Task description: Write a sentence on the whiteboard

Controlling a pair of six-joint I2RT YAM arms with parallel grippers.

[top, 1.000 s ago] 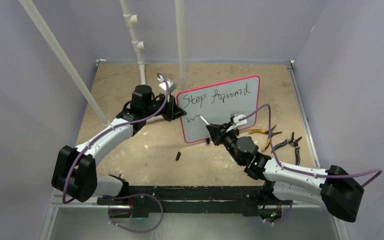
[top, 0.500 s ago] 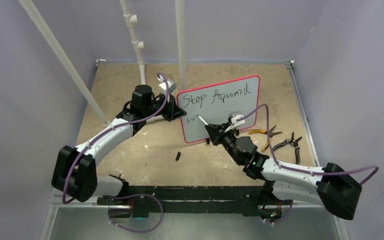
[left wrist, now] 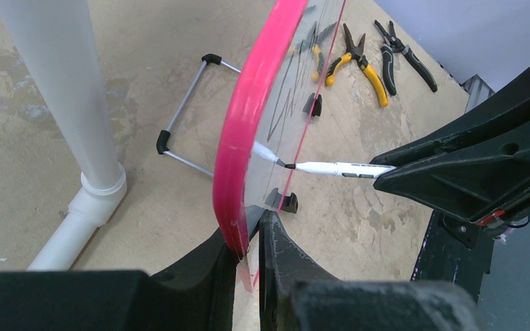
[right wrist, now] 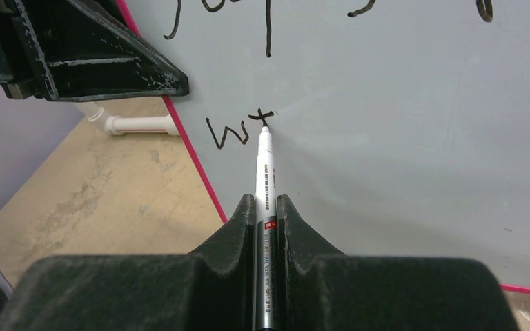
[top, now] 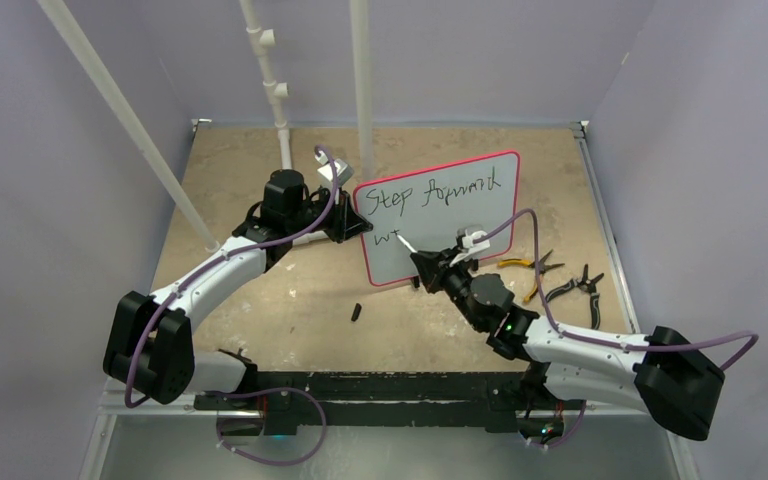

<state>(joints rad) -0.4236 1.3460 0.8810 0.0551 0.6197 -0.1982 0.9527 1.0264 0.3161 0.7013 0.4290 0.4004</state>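
The whiteboard (top: pixel 470 225) stands tilted at mid-table, pink-framed. My left gripper (top: pixel 360 225) is shut on its left edge, and the left wrist view shows the jaws (left wrist: pixel 250 231) pinching the pink frame (left wrist: pixel 255 103). The sentence (top: pixel 445 192) reads "Step forward" on the top line, with "w" and a cross-shaped stroke (right wrist: pixel 238 129) beginning the second. My right gripper (right wrist: pixel 266 201) is shut on a white marker (right wrist: pixel 265 165), whose black tip touches the board (right wrist: pixel 400 138) at that stroke. From above, the right gripper (top: pixel 422 262) sits at the board's lower left.
Yellow-handled pliers (top: pixel 525 265) and black pliers (top: pixel 575 288) lie right of the board. A small black cap (top: pixel 356 313) lies on the table in front. White pipes (top: pixel 280 100) rise behind the board, and its wire stand (left wrist: pixel 186 117) rests behind it.
The marker tip has made small strokes just after the "w", and the mark there now looks like a cross. The right arm has shifted slightly; the left arm has not moved.
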